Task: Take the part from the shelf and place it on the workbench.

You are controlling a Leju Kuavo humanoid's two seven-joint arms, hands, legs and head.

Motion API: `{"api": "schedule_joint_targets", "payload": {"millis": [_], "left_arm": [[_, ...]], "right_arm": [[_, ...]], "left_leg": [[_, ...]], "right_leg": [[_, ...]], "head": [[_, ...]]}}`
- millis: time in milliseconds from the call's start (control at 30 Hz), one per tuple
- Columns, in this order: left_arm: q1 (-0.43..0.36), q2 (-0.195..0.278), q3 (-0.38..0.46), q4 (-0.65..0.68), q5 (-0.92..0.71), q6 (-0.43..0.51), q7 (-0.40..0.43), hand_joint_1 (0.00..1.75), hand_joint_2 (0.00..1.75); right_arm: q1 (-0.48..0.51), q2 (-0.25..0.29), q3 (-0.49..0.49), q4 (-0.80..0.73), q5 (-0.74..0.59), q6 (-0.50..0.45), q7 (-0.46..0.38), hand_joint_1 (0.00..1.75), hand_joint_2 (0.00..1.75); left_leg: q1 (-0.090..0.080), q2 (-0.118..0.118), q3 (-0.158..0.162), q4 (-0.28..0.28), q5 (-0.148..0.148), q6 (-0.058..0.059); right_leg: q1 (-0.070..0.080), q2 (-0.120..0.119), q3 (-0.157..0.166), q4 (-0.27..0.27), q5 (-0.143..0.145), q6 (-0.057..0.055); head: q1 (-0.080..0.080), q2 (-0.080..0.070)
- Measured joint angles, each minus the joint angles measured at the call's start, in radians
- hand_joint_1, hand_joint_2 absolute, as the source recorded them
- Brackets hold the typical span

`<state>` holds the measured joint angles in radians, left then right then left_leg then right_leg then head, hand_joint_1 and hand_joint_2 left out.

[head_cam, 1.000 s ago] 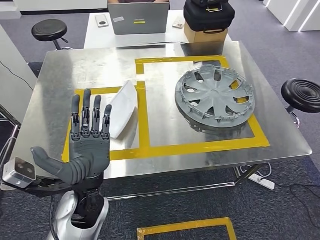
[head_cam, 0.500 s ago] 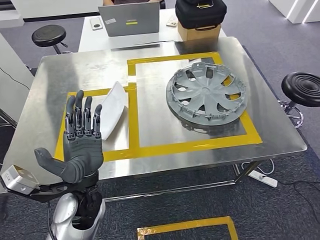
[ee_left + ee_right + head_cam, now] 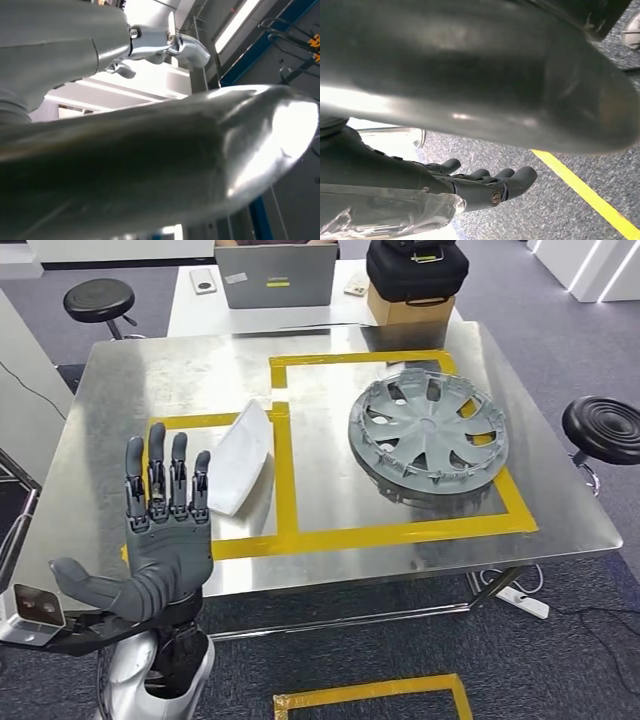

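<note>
A white curved part (image 3: 240, 458) lies on the steel workbench (image 3: 151, 380), inside the smaller yellow-taped rectangle and against its right tape line. My left hand (image 3: 162, 540) is raised over the bench's front left edge, fingers straight and spread, thumb out to the side, holding nothing. Its fingertips stand just left of the white part and apart from it. In the right wrist view my right hand (image 3: 486, 182) hangs above grey carpet with its fingers stretched out and nothing in them.
A grey wheel cover (image 3: 429, 432) lies in the right part of the larger taped rectangle, over its right tape line. Behind the bench a white table carries a laptop (image 3: 275, 275) and a black case (image 3: 416, 268). Black stools (image 3: 604, 428) (image 3: 98, 300) stand at both sides. Yellow tape (image 3: 377, 695) marks the floor.
The whole picture swayed and came back, so the camera moved. My left hand has drifted slightly left and lower, a little farther from the white part, still spread.
</note>
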<state>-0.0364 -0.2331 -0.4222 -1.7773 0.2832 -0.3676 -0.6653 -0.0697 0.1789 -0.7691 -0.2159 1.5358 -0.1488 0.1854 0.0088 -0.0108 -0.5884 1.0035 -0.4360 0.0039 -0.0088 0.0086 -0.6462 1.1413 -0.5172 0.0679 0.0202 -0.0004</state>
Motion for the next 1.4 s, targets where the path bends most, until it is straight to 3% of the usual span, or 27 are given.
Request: {"api": "schedule_joint_targets", "payload": {"millis": [33, 100, 133, 167, 267, 300, 400, 467, 567, 633, 667, 767, 800, 900, 933, 967, 1000, 1067, 1100, 1133, 1167, 1200, 1233, 1300, 1333, 1400], "left_arm": [[0.000, 0.000, 0.000, 0.000, 0.000, 0.000, 0.000, 0.00, 0.00], [0.001, 0.000, 0.000, 0.000, -0.005, -0.003, 0.003, 0.00, 0.87], [0.000, 0.001, -0.001, 0.001, -0.010, -0.006, 0.007, 0.00, 1.31], [0.000, 0.001, -0.001, 0.002, -0.018, -0.008, 0.012, 0.00, 1.75], [-0.002, 0.002, -0.007, 0.005, -0.045, -0.010, 0.024, 0.00, 1.75], [-0.003, 0.002, -0.010, 0.007, -0.051, -0.010, 0.027, 0.00, 1.75], [-0.005, 0.004, -0.017, 0.012, -0.060, -0.008, 0.030, 0.00, 1.75], [-0.005, 0.006, -0.017, 0.014, -0.064, -0.004, 0.031, 0.00, 1.75], [-0.005, 0.010, -0.017, 0.016, -0.066, 0.001, 0.031, 0.00, 1.75], [-0.005, 0.012, -0.017, 0.020, -0.068, 0.005, 0.031, 0.00, 1.75], [-0.004, 0.013, -0.017, 0.021, -0.069, 0.007, 0.031, 0.00, 1.75], [-0.008, 0.012, -0.018, 0.022, -0.071, 0.009, 0.031, 0.00, 1.75], [-0.010, 0.011, -0.018, 0.022, -0.071, 0.008, 0.032, 0.00, 1.75], [-0.009, 0.010, -0.018, 0.023, -0.071, 0.008, 0.032, 0.00, 1.75], [-0.009, 0.010, -0.017, 0.023, -0.071, 0.008, 0.033, 0.00, 1.75], [-0.009, 0.009, -0.017, 0.023, -0.072, 0.008, 0.033, 0.00, 1.75], [-0.010, 0.009, -0.018, 0.023, -0.072, 0.008, 0.033, 0.00, 1.75], [-0.009, 0.008, -0.017, 0.024, -0.072, 0.008, 0.034, 0.00, 1.75], [-0.009, 0.008, -0.017, 0.024, -0.072, 0.008, 0.034, 0.00, 1.75], [-0.009, 0.009, -0.017, 0.025, -0.072, 0.008, 0.034, 0.00, 1.75], [-0.009, 0.009, -0.017, 0.025, -0.072, 0.008, 0.034, 0.00, 1.75], [-0.009, 0.009, -0.017, 0.026, -0.072, 0.008, 0.034, 0.00, 1.75], [-0.009, 0.009, -0.017, 0.027, -0.072, 0.008, 0.034, 0.00, 1.75], [-0.009, 0.008, -0.018, 0.027, -0.072, 0.008, 0.034, 0.00, 1.75], [-0.010, 0.008, -0.018, 0.027, -0.072, 0.008, 0.034, 0.00, 1.75], [-0.009, 0.008, -0.019, 0.027, -0.072, 0.007, 0.034, 0.00, 1.75]], "right_arm": [[0.001, 0.000, 0.000, 0.000, 0.000, 0.000, 0.000, 0.00, 0.00], [0.002, 0.000, 0.000, 0.000, -0.001, 0.000, 0.002, 0.00, 0.00], [0.002, 0.000, 0.000, 0.000, -0.002, 0.001, 0.004, 0.00, 0.00], [0.002, -0.001, 0.000, 0.000, -0.003, 0.001, 0.006, 0.00, 0.00], [-0.003, -0.002, 0.000, 0.000, -0.005, 0.001, 0.013, 0.00, 0.00], [-0.004, -0.002, 0.000, 0.000, -0.005, 0.001, 0.015, 0.00, 0.00], [-0.003, -0.002, 0.000, 0.000, -0.006, 0.001, 0.017, 0.00, 0.00], [-0.002, -0.002, -0.001, 0.000, -0.006, 0.002, 0.018, 0.00, 0.00], [-0.004, -0.002, -0.001, 0.000, -0.006, 0.003, 0.018, 0.00, 0.00], [-0.003, -0.002, -0.001, 0.000, -0.006, 0.003, 0.018, 0.00, 0.00], [-0.003, -0.002, -0.001, 0.000, -0.006, 0.004, 0.018, 0.00, 0.00], [-0.004, -0.002, -0.001, 0.000, -0.006, 0.004, 0.018, 0.00, 0.00], [-0.004, -0.002, -0.001, 0.000, -0.006, 0.004, 0.018, 0.00, 0.00], [-0.001, -0.002, -0.001, 0.000, -0.006, 0.006, 0.018, 0.00, 0.00], [0.001, -0.002, -0.001, 0.000, -0.006, 0.006, 0.018, 0.00, 0.00], [0.002, -0.002, -0.001, 0.000, -0.006, 0.007, 0.018, 0.00, 0.00], [0.003, -0.002, -0.001, 0.000, -0.006, 0.008, 0.018, 0.00, 0.00], [0.002, -0.002, -0.001, 0.000, -0.006, 0.009, 0.019, 0.00, 0.00], [0.001, -0.002, -0.001, 0.000, -0.006, 0.009, 0.019, 0.00, 0.00], [0.001, -0.002, -0.001, 0.000, -0.006, 0.010, 0.019, 0.00, 0.00], [0.001, -0.002, -0.001, 0.000, -0.006, 0.010, 0.019, 0.00, 0.00], [0.000, -0.002, -0.001, 0.000, -0.006, 0.010, 0.019, 0.00, 0.00], [-0.002, -0.002, -0.001, 0.000, -0.006, 0.011, 0.019, 0.00, 0.00], [-0.008, -0.003, -0.001, 0.000, -0.006, 0.012, 0.019, 0.00, 0.00], [-0.010, -0.003, -0.001, 0.000, -0.006, 0.012, 0.019, 0.00, 0.00], [-0.011, -0.003, -0.001, 0.000, -0.006, 0.013, 0.018, 0.00, 0.00]], "left_leg": [[0.000, 0.000, 0.000, 0.000, 0.000, 0.002], [-0.001, 0.000, 0.000, 0.000, 0.000, 0.003], [-0.001, 0.000, 0.001, 0.001, 0.001, 0.004], [0.000, 0.000, 0.002, 0.001, 0.002, 0.003], [-0.003, -0.002, 0.000, 0.005, 0.004, -0.007], [-0.005, -0.002, -0.002, 0.006, 0.006, -0.013], [-0.004, -0.002, -0.008, 0.005, 0.009, -0.031], [-0.003, -0.001, -0.026, 0.045, -0.032, -0.041], [-0.002, -0.001, -0.092, 0.219, -0.144, -0.049], [-0.002, -0.001, -0.096, 0.267, -0.162, -0.048], [-0.002, -0.001, -0.069, 0.237, -0.145, -0.046], [-0.003, -0.001, 0.056, 0.050, -0.089, -0.036], [-0.005, -0.002, 0.076, 0.011, -0.081, -0.030], [-0.011, -0.002, 0.071, -0.010, -0.058, -0.008], [-0.010, -0.001, 0.065, -0.012, -0.047, -0.002], [-0.009, 0.001, 0.056, -0.014, -0.036, 0.005], [-0.007, 0.002, 0.047, -0.016, -0.025, 0.010], [-0.007, 0.005, 0.023, -0.015, -0.005, 0.015], [-0.008, 0.006, 0.011, -0.015, 0.004, 0.015], [-0.008, 0.006, -0.002, -0.014, 0.013, 0.014], [-0.007, 0.007, -0.014, -0.014, 0.023, 0.012], [-0.006, 0.007, -0.026, -0.013, 0.032, 0.009], [-0.005, 0.006, -0.036, -0.012, 0.041, 0.004], [-0.007, 0.006, -0.049, -0.008, 0.058, -0.009], [-0.008, 0.007, -0.052, -0.007, 0.066, -0.014], [-0.008, 0.007, -0.055, -0.008, 0.081, -0.026]], "right_leg": [[0.000, 0.000, -0.032, 0.069, -0.032, 0.003], [0.000, 0.000, -0.075, 0.163, -0.060, 0.005], [-0.001, 0.000, -0.073, 0.158, -0.048, 0.006], [-0.001, 0.000, -0.050, 0.112, -0.019, 0.006], [-0.003, 0.002, 0.048, -0.079, 0.060, 0.002], [-0.002, 0.004, 0.059, -0.105, 0.067, -0.003], [0.000, 0.006, 0.052, -0.109, 0.076, -0.024], [-0.002, 0.004, 0.045, -0.113, 0.086, -0.040], [-0.002, 0.000, 0.022, -0.114, 0.102, -0.049], [0.000, -0.002, 0.004, -0.114, 0.117, -0.048], [0.000, -0.002, -0.005, -0.113, 0.125, -0.046], [0.002, 0.000, -0.028, -0.112, 0.149, -0.036], [0.003, 0.000, -0.033, -0.113, 0.158, -0.030], [-0.002, -0.001, -0.039, -0.128, 0.186, -0.010], [-0.004, -0.001, -0.044, -0.126, 0.178, -0.005], [-0.004, -0.001, -0.054, -0.104, 0.149, 0.000], [-0.005, -0.001, -0.069, -0.058, 0.103, 0.003], [-0.004, -0.001, -0.102, 0.075, 0.002, 0.009], [-0.004, -0.001, -0.109, 0.131, -0.025, 0.010], [-0.004, -0.001, -0.103, 0.161, -0.031, 0.011], [-0.004, -0.001, -0.079, 0.155, -0.018, 0.012], [-0.005, -0.002, -0.035, 0.114, 0.003, 0.013], [-0.006, -0.001, 0.022, 0.049, 0.017, 0.014], [-0.005, 0.002, 0.125, -0.088, 0.016, 0.010], [-0.004, 0.004, 0.147, -0.123, 0.007, 0.006], [-0.001, 0.005, 0.142, -0.133, 0.010, -0.011]], "head": [[0.002, 0.000], [0.004, 0.000], [0.004, 0.000], [0.004, 0.000], [0.004, 0.000], [0.003, 0.000], [0.003, 0.000], [0.000, 0.000], [-0.004, 0.000], [-0.004, 0.000], [-0.004, 0.000], [-0.003, 0.000], [-0.003, 0.000], [-0.005, 0.000], [-0.005, 0.000], [-0.004, 0.000], [-0.003, 0.000], [-0.001, 0.000], [-0.002, 0.000], [-0.002, 0.000], [-0.001, 0.000], [-0.001, 0.000], [-0.001, 0.000], [-0.001, 0.000], [-0.001, 0.000], [-0.002, 0.000]]}}
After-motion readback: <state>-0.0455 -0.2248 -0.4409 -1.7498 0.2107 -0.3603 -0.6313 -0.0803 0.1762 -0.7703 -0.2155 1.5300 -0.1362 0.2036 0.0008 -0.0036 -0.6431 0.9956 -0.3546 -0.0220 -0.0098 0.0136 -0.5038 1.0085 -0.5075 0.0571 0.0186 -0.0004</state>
